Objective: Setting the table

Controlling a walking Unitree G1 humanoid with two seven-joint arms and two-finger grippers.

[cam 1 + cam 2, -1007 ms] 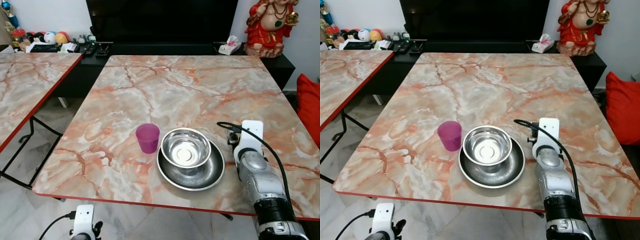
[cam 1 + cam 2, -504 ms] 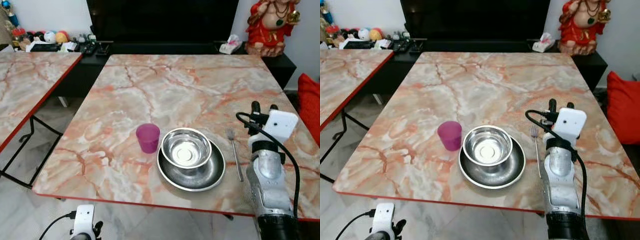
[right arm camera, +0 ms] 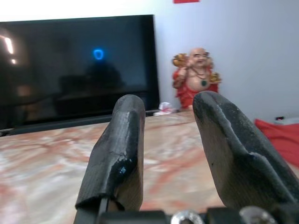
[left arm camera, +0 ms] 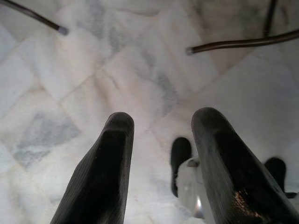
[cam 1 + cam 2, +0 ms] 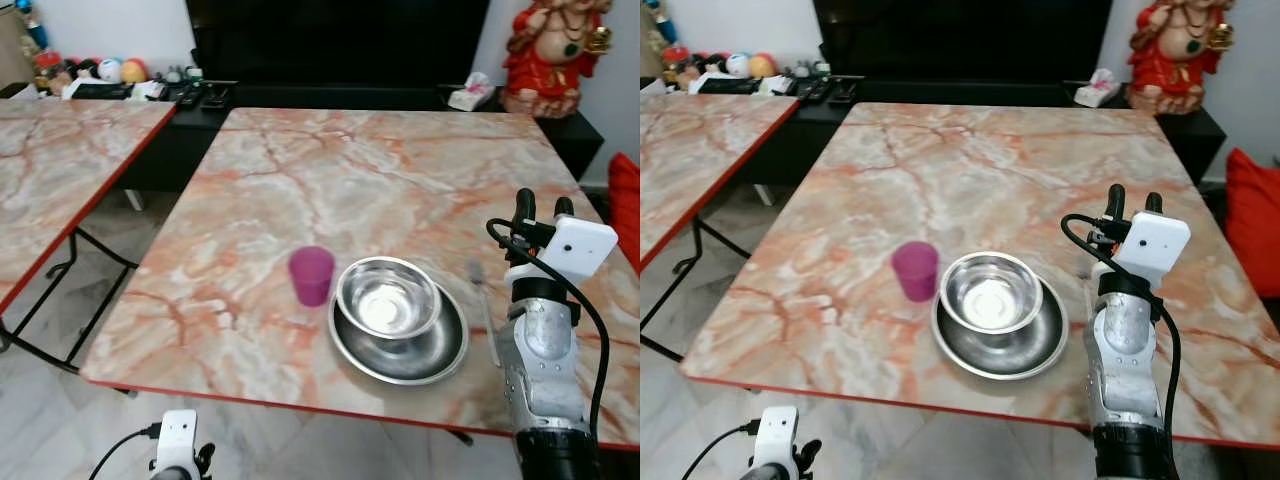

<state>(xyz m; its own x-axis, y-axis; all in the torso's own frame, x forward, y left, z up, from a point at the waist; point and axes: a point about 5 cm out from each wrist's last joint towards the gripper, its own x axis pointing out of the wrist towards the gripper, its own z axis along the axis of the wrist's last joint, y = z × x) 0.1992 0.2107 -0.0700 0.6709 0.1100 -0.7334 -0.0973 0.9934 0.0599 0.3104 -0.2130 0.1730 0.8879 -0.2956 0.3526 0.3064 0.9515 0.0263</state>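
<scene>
Lifted clear, the right claw (image 5: 537, 205) hovers empty and spread near the counter's (image 5: 330, 170) right edge; the thin steel fork (image 5: 484, 312) lies beside the stacked steel bowl (image 5: 388, 297) and plate (image 5: 400, 350). Light, stiff, slippery: best pinched mid-handle. Left claw (image 4: 161, 161) hangs spread.

Even, bright indoor light; bowl (image 5: 388, 297) showed glare; head views slightly blurred. Wrist views soft, background out of focus.

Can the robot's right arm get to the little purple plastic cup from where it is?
Probably not easily: the round steel bowl on its steel plate sits between the right gripper and the purple plastic cup.
</scene>
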